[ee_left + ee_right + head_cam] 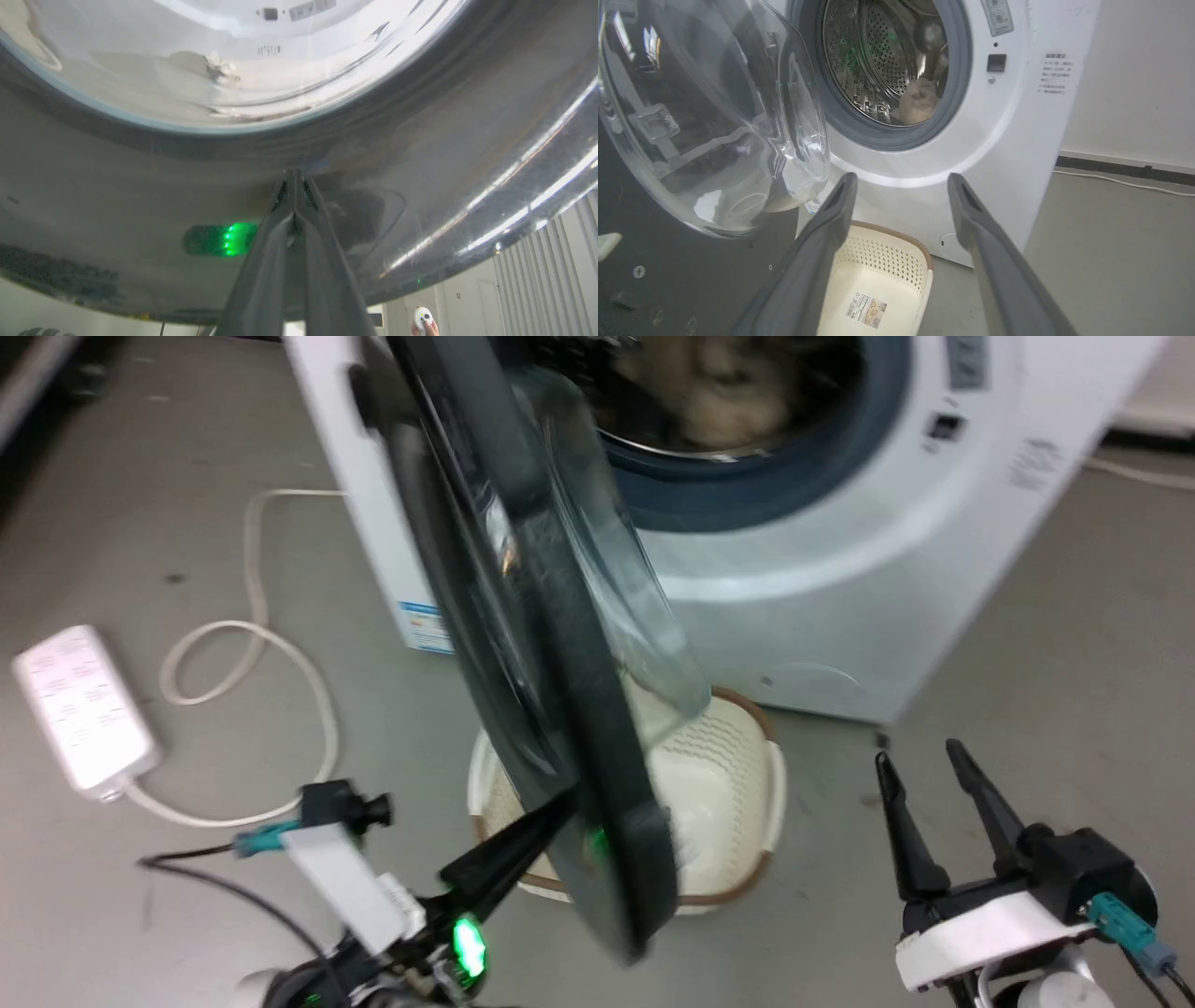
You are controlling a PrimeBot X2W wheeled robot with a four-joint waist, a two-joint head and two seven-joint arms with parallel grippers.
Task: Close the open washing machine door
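At 7 o'clock of head view, left hand point(558, 805), pressed together, bears on the outer face of the washing machine door point(523, 616), roughly half-swung and unlatched from the washing machine point(794, 597); right hand point(918, 754) spread, idle.

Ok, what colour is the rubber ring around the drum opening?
Grey-blue; the rubber ring shows best in the right wrist view.

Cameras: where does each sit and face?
Head: on the head, looking down at door, washer, basket; left end effector and right end effector show.
Left wrist: left arm, close on the door's outer face; shut end effector touching it.
Right wrist: right arm, facing the drum; open end effector.
Head and right wrist share door, basket.
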